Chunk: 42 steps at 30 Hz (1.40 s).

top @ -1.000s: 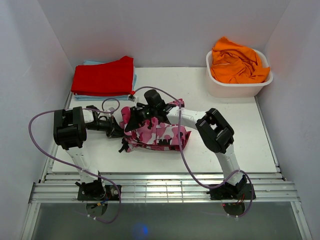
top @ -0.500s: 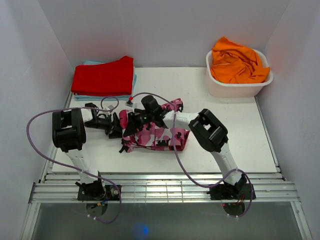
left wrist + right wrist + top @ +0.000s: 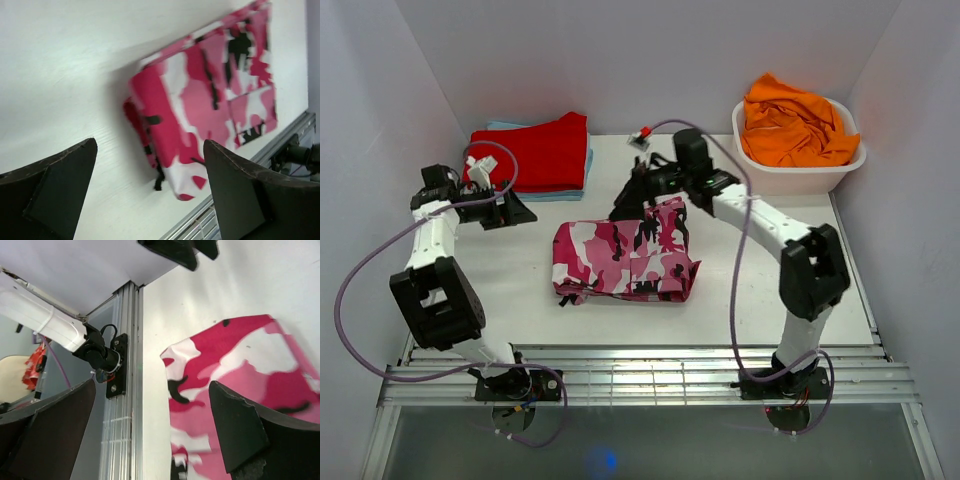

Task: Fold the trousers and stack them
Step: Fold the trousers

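Observation:
The trousers, in pink, magenta, white and black camouflage, lie folded in a flat rectangular bundle at the middle of the white table. My left gripper hovers to their far left, open and empty. In the left wrist view the trousers lie beyond my wide-spread left gripper. My right gripper hangs high above the bundle's far edge, open with nothing held. The right wrist view shows the trousers below my right gripper, its fingers apart.
A folded red garment lies on pale blue cloth at the back left. A white basin holding an orange garment stands at the back right. A metal rail runs along the near edge. White walls enclose three sides.
Both grippers have opened and let go of the trousers. The left arm has swung back to the far left, the right arm has lifted toward the back. The bundle lies flat.

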Each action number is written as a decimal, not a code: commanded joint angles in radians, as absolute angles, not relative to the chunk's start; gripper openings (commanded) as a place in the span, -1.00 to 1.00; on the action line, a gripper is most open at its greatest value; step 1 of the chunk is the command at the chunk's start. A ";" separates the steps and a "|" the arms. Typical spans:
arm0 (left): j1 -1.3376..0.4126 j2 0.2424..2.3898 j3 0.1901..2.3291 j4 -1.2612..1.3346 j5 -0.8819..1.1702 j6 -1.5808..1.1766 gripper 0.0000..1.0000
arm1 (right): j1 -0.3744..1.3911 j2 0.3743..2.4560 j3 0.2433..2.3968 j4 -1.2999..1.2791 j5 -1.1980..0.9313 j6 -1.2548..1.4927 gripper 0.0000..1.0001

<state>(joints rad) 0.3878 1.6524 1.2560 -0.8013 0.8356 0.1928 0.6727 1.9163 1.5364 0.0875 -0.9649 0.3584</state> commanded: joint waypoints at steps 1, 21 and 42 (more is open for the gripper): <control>0.293 1.528 1.315 -0.896 1.066 0.285 0.96 | 0.560 1.750 1.465 -0.110 -1.093 0.175 1.00; 0.121 2.081 0.953 -0.698 1.071 0.144 -0.02 | 0.418 1.994 0.842 0.069 -1.223 0.290 0.15; 0.150 1.445 1.209 -0.530 0.980 0.165 0.96 | 0.393 1.621 1.328 -0.377 -0.852 -0.144 0.80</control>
<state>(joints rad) 0.1440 1.5806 1.1194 -0.6674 1.0279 0.1974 0.4000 1.6989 1.1656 -0.2470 -1.0489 0.0547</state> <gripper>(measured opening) 0.972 0.905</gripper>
